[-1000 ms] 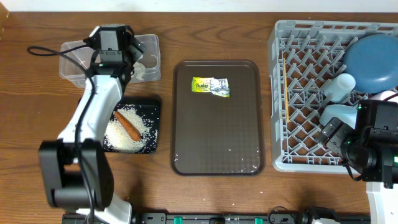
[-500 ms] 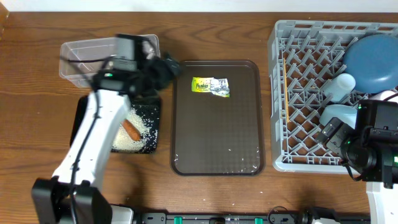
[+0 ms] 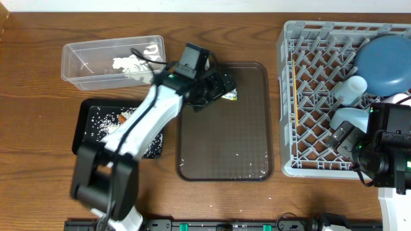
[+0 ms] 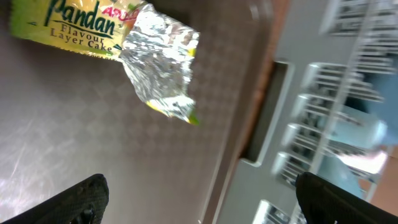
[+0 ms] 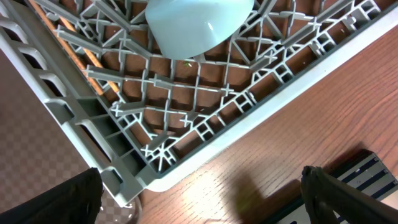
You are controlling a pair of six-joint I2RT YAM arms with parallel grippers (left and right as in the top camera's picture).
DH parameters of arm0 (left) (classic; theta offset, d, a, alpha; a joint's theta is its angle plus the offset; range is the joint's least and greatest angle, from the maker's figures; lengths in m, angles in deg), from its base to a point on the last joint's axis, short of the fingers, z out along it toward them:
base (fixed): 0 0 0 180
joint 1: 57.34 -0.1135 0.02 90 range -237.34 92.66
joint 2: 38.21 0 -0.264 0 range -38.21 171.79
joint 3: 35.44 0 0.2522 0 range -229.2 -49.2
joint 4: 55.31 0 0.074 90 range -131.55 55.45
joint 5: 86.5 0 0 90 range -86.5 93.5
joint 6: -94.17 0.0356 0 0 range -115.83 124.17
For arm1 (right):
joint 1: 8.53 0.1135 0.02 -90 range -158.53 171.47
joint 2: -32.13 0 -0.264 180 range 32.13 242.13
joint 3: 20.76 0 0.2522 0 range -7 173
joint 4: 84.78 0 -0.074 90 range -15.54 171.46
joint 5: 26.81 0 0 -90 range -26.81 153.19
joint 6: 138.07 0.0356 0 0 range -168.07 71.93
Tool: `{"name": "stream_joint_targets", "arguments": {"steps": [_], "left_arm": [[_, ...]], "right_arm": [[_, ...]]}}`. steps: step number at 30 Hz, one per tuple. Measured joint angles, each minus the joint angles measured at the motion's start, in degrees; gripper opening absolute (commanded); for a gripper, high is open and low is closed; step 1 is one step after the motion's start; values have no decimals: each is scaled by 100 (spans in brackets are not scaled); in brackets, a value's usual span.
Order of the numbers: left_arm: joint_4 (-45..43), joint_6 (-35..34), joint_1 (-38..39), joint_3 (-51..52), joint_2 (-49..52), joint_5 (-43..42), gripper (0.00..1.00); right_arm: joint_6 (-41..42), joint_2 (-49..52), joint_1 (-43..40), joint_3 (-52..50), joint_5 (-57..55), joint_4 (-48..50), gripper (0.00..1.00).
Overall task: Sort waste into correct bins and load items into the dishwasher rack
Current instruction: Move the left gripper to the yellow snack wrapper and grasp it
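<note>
Status: the sort is almost done and the rack is mostly loaded.

- The clear tub is sitting at 10 o'clock with the white tissue inside.
- The black tray is sitting at 8 o'clock, holding the rice. An orange sliver is showing at the arm's edge. It's probably the carrot, but most of it is hidden.
- The wrapper is the only waste not binned. It is lying at the 12 o'clock end of the brown serving tray, crumpled foil end up, and nothing is touching it.
- The left gripper is hovering right over the wrapper. In the wrist view its fingers are standing wide apart with nothing between them, so there is no grasp yet.
- The dishwasher rack is sitting at 3 o'clock. The dark blue bowl is resting at its 1 o'clock corner, with a pale cup beside it and a light blue piece below that. The chopsticks are lying along the rack's 9 o'clock wall.
- The right gripper is parked at the rack's 5 o'clock corner, released and carrying nothing.

Remaining, by my read: pinch the wrapper, carry it toward 10 o'clock and drop it with the tissue. A few stray grains are lying at 6 o'clock on the serving tray. No dishes are showing outside the rack.
</note>
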Motion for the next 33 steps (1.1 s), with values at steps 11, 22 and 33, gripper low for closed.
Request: {"name": "stream_joint_targets", "arguments": {"steps": [11,22,33], "left_arm": [[-208,-675,9,-133,1117,278,98],[-1023,-1290,11,-160,1257,474,98],[-1073,-1764,278,-160,1464,748,57]], "right_arm": [[0,0,0,0,0,0,99],[0,0,0,0,0,0,99],[0,0,0,0,0,0,99]]}}
